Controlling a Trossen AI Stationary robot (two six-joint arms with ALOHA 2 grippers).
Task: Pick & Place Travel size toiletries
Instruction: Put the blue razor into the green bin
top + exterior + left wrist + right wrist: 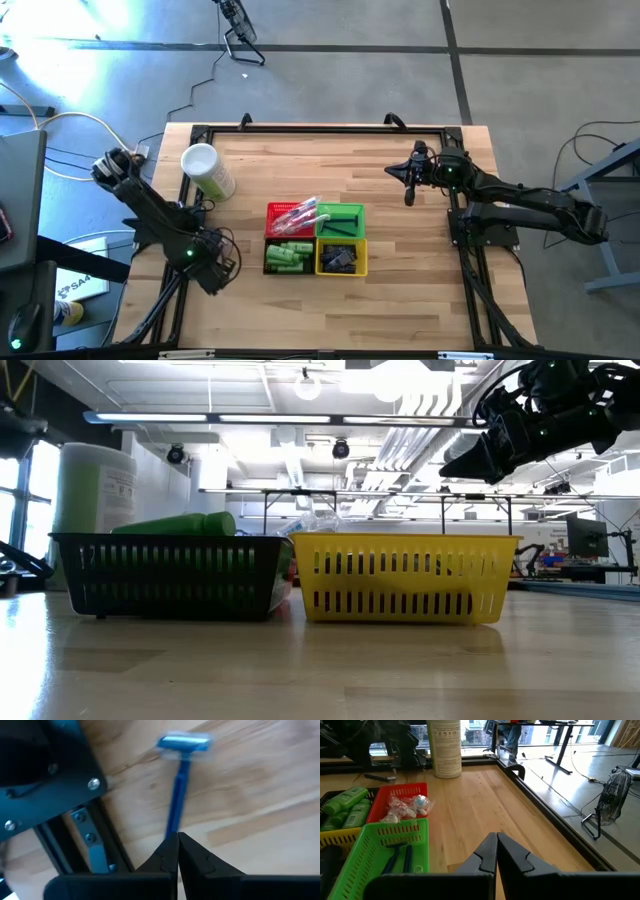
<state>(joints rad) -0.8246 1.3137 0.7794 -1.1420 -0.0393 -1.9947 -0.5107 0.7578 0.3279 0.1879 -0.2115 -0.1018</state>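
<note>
In the left wrist view a blue razor (179,795) hangs below my left gripper (178,842), which is shut on it over the table's near left corner (215,272), beside the dark frame rail (90,840). Four small baskets sit mid-table. The red one (292,218) holds clear packets. The green one (341,218) holds dark blue sticks (395,857). The black one (289,257) holds green bottles (347,802), and the yellow one (341,258) holds dark items. My right gripper (496,845) is shut on nothing, raised over the table's far right (408,186). My left gripper pinches the free end of the razor's blue handle (172,827) between its two fingertips (165,854). The fingers come from above and point down, in line with the handle. The razor hangs below them, head (183,743) lowest; whether the head touches the wood I cannot tell.
A tall white and green container (208,170) stands at the far left of the table, behind the baskets. Dark frame rails run along the table's edges (470,260). Bare wood lies between the baskets and my right arm (410,240).
</note>
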